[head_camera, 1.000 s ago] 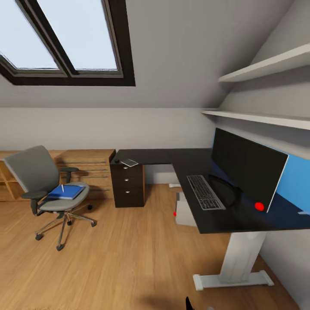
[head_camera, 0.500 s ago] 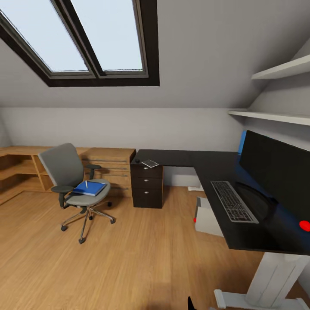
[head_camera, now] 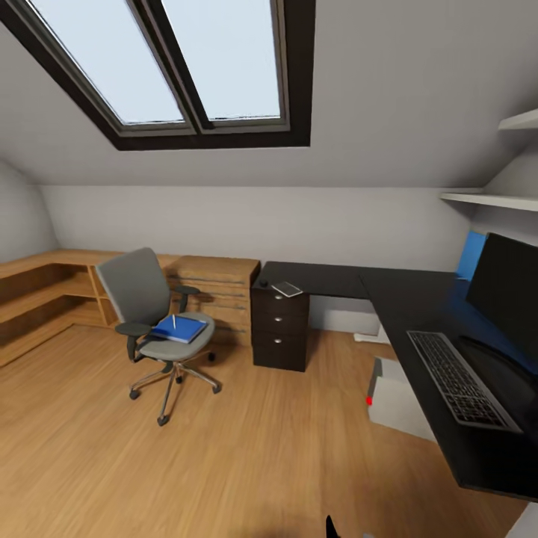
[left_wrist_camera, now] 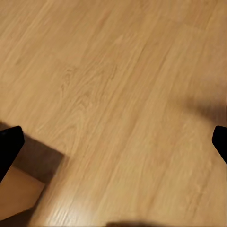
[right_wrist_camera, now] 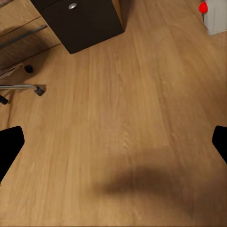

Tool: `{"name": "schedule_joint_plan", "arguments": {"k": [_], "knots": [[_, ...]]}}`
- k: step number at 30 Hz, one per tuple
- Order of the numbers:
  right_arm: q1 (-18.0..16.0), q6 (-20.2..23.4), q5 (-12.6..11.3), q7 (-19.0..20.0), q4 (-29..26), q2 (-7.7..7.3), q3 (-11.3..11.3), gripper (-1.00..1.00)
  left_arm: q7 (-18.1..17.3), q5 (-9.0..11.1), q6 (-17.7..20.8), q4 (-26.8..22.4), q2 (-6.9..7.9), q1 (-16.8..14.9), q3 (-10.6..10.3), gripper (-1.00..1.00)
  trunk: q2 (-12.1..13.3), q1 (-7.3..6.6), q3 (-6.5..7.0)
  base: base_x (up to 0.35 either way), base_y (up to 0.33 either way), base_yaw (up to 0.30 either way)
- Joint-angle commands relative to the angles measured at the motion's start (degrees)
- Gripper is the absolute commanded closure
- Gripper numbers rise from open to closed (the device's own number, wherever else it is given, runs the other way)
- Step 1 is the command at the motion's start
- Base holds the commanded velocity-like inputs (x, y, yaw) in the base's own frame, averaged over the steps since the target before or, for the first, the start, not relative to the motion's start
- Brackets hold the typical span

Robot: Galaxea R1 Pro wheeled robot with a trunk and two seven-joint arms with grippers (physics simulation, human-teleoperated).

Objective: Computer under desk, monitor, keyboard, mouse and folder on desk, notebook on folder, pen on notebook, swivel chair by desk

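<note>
Looking down from the wrist cameras, both grippers hang over bare wood floor (head_camera: 246,463) with nothing between their fingers: the left gripper (left_wrist_camera: 113,142) has its dark fingertips at opposite edges of its frame, spread wide, and the right gripper (right_wrist_camera: 113,142) is spread just as wide.

Nearest in the head view, at the right edge of the frame, the desk (head_camera: 478,448) carries the keyboard (head_camera: 462,379), and the monitor (head_camera: 512,295) stands just behind it. A pale grey computer (head_camera: 396,400) with a red dot sits on the floor under the desktop.

In the left middle of the frame stands the swivel chair (head_camera: 146,295), well apart from the desk. The blue folder (head_camera: 179,329) lies flat on its seat with the pale pen (head_camera: 174,322) on top.

Farther back, near the middle of the frame, the desk's black drawer unit (head_camera: 280,329) has the grey notebook (head_camera: 287,288) on top, with the small black mouse (head_camera: 263,283) just beside it.

The folder is probably light and thin but a little floppy, so it seems best pinched at an edge overhanging the seat and lifted level, since the pen on it would likely roll off. The pen itself looks slim and slippery, and is best gripped across its middle. The chair should roll easily on its castors if pushed at the backrest.
</note>
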Motion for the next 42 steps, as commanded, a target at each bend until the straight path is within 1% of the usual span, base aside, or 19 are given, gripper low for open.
{"name": "schedule_joint_plan", "arguments": {"k": [1,8,42], "knots": [[-0.05,-0.24,-0.62,0.33,0.08,-0.01,0.26,-1.00,0.37,0.60,-0.30,0.25,0.04,-0.03,-0.36,-1.00,-0.03,0.03,-0.07,0.317,0.068,0.029],[-0.05,-0.20,-0.49,0.33,0.08,-0.02,0.26,-1.00,0.31,0.66,-0.19,1.62,0.08,-0.03,-0.31,-1.00,-0.03,0.03,-0.10,0.319,0.029,0.009],[-0.05,-0.26,-0.28,0.33,0.07,-0.11,0.35,-1.00,0.31,0.58,-0.17,1.82,0.01,-0.03,-0.34,-1.00,-0.03,0.03,-0.10,0.323,0.001,0.000]]}}
